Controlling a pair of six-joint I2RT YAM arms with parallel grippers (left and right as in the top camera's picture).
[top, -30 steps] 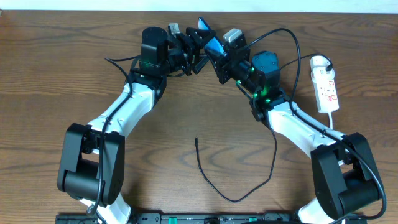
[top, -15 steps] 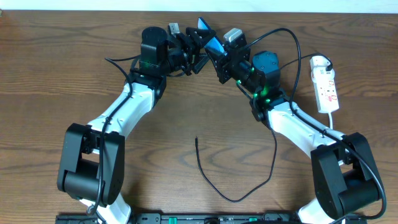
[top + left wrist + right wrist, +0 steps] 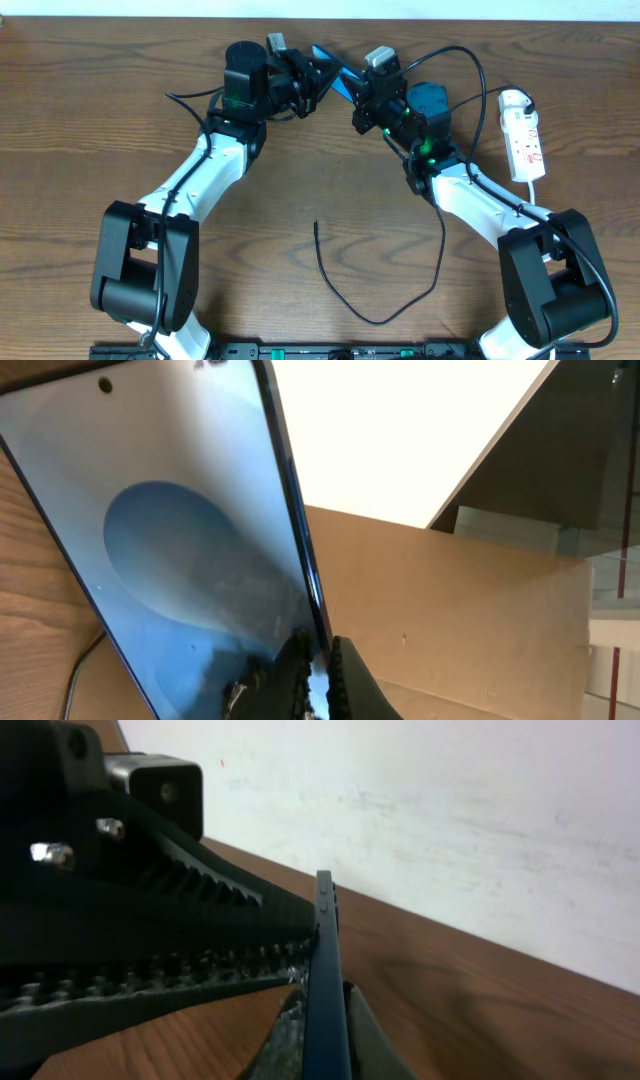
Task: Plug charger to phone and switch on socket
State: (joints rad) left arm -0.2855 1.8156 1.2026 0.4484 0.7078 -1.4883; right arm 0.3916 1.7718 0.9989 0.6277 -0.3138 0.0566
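wood table point(image 3: 80, 120) | left claw point(image 3: 318, 660) touching, right claw point(image 3: 327, 1020) clamped on phone point(image 3: 180, 540) | left wrist: screen face; right wrist: edge only

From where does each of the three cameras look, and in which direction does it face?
Overhead: above the table, looking straight down; left arm, right arm, charger, socket show.
Left wrist: on the left arm, facing the phone screen; left end effector shows at bottom.
Right wrist: on the right arm, facing the phone's thin edge; right end effector below, left end effector at left.
Shared: both wrist views show the phone, which only the right end effector pinches.
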